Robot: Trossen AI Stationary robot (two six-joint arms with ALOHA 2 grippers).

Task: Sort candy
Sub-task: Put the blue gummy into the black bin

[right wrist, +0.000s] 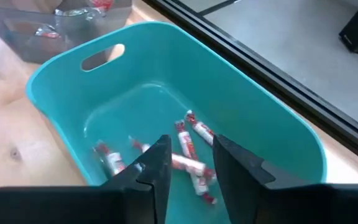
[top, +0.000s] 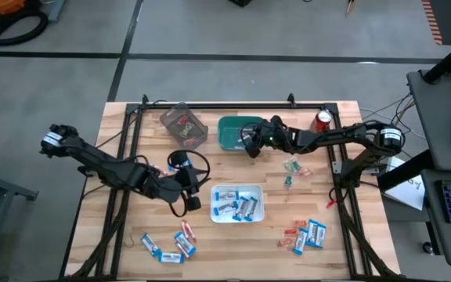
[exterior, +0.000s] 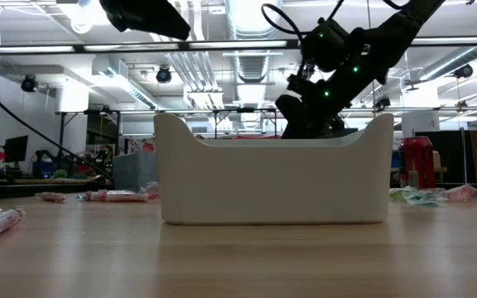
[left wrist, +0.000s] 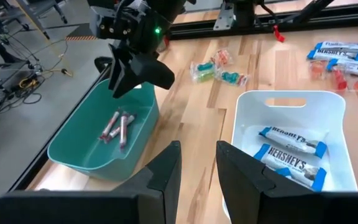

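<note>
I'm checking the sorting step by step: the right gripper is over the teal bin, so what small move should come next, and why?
Probably lift the right gripper clear of the teal bin and swing toward the loose candy near the red can. Its fingers are parted with nothing between them, and pinkish-white sticks already lie in the bin, so a drop looks finished.

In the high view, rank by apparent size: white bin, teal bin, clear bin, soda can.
Largest to smallest, as seen from above:
1. white bin
2. teal bin, partly covered by the right gripper, so its lead over the next is unsure
3. clear bin, looks close to the teal one
4. soda can, clearly smallest
</note>
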